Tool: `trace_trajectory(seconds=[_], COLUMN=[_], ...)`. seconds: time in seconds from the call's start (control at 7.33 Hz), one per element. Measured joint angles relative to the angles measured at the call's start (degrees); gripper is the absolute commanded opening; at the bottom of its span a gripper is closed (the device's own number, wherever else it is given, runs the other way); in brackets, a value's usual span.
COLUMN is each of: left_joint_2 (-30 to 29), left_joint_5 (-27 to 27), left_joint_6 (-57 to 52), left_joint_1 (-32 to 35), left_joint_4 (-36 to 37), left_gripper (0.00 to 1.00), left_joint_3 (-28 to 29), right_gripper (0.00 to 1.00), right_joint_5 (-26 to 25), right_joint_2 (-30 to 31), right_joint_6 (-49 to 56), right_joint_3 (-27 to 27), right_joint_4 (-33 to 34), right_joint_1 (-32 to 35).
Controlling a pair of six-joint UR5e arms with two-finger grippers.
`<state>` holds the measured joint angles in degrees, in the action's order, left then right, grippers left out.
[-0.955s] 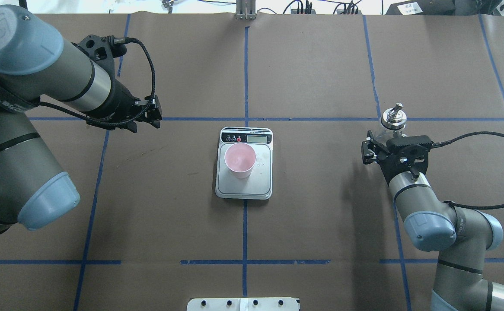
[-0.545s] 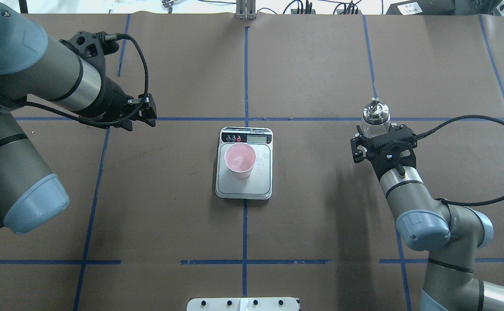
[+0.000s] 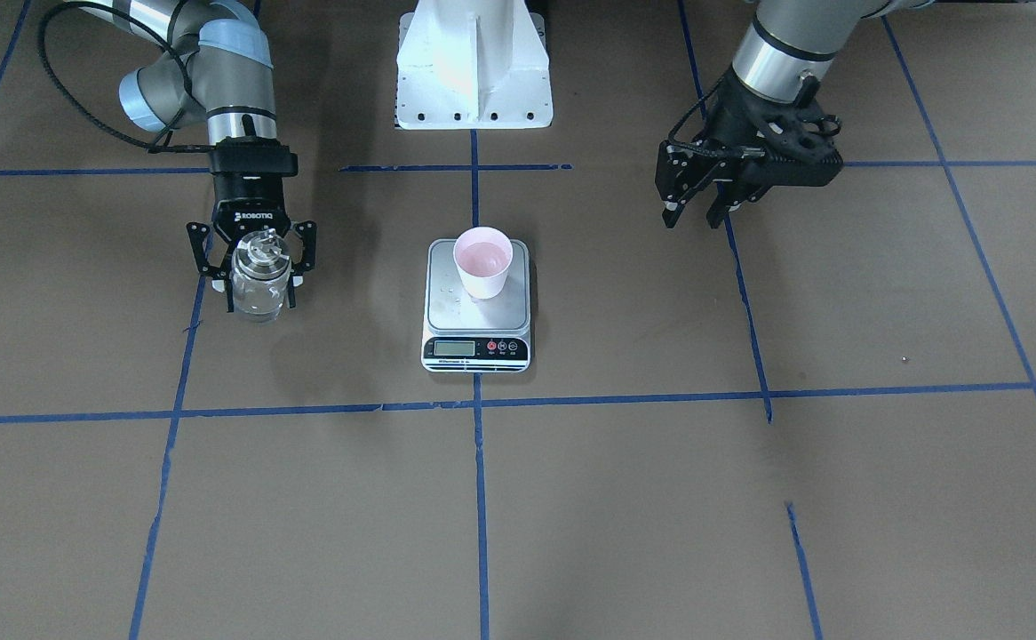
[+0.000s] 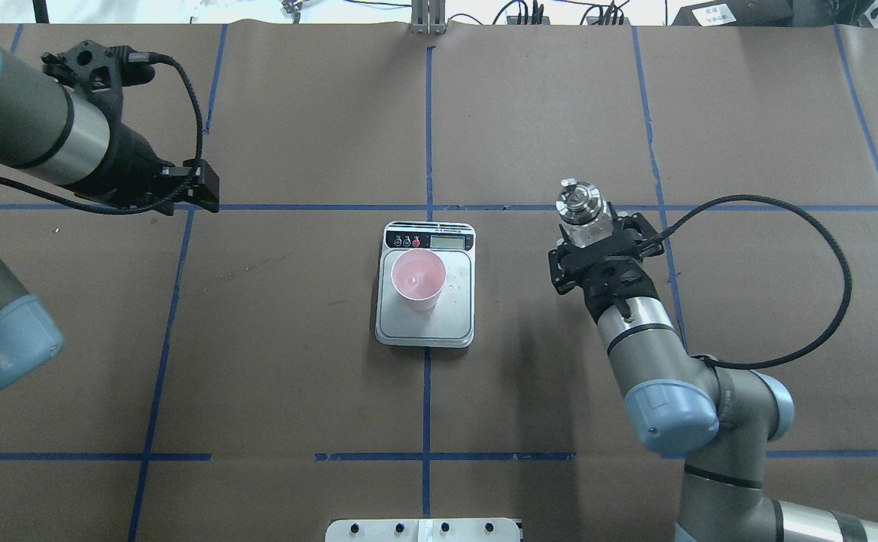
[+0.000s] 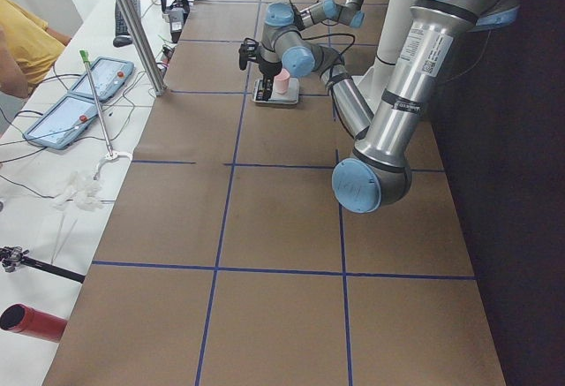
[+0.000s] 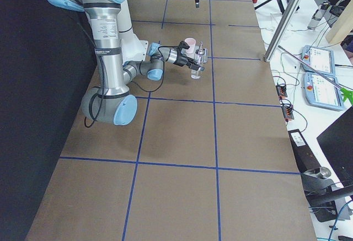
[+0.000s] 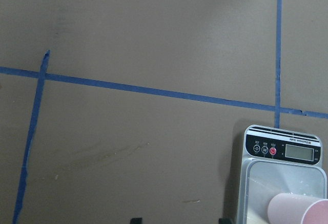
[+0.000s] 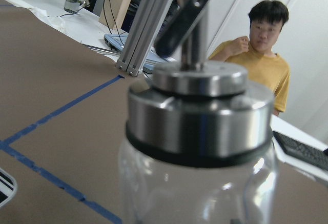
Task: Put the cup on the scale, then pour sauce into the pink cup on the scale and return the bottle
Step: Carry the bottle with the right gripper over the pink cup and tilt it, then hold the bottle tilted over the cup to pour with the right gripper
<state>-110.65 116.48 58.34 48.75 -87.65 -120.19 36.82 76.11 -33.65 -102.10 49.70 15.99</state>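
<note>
Overhead exterior view, brown paper-covered table (image 4: 559,113) with blue tape grid

Scale (image 4: 425,316): flat at table centre on the middle tape line, display strip facing away from robot base; small droplets on silver platform. Seen also in front-facing view (image 3: 447,311) and at lower right corner of left wrist view (image 7: 281,175)

Cup (image 4: 417,280): pink, upright on scale platform, toward the platform's left half in overhead view; pinker inside visible from front-facing view (image 3: 482,261); rim only partly visible in left wrist view (image 7: 299,211)

Bottle (image 4: 580,212): clear glass, silver pour-spout cap, upright, pinched between fingers of right gripper (image 4: 586,235); to the right of scale, well apart from it. In front-facing view bottle (image 3: 259,277) framed by both fingers of right gripper (image 3: 259,283), raised above table judging by shadow offset below. Cap and dark neck ring filling right wrist view (image 8: 200,116)

Left gripper (image 4: 196,188): far left of table, near a tape crossing, well apart from scale; nothing between fingers; in front-facing view (image 3: 689,216) fingers pointing down, partly open
</note>
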Motion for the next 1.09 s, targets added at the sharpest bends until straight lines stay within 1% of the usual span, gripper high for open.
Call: trace_trajectory(seconds=[0.14,0.27,0.55,0.68,0.82,1.09], left_joint_2=[1.81,3.67,7.03,7.97,8.40,8.58], left_joint_5=[0.18,0.32,0.49,0.55,0.58,0.59], left_joint_6=[-4.84,-8.69,-16.92,-19.56,-20.90,-21.57], left_joint_1=[1.85,3.76,8.10,9.62,10.47,10.88], left_joint_4=[-0.04,-0.15,-0.39,-0.41,-0.42,-0.42], left_gripper=[1.00,1.00,1.00,1.00,1.00,1.00], left_joint_3=[-0.24,-0.33,-0.33,-0.32,-0.31,-0.35], right_gripper=[0.00,0.00,0.00,0.00,0.00,0.00], right_joint_5=[-4.59,-7.23,-11.81,-13.31,-14.12,-15.56], right_joint_2=[-2.79,-4.91,-8.99,-10.99,-11.88,-12.13], right_joint_6=[6.30,10.34,16.85,20.14,23.07,28.13], right_joint_3=[0.10,0.23,0.36,0.51,0.75,1.65], right_joint_4=[3.33,7.12,19.38,25.04,29.27,33.11], right_joint_1=[-1.50,-2.83,-4.54,-4.88,-5.07,-5.38])
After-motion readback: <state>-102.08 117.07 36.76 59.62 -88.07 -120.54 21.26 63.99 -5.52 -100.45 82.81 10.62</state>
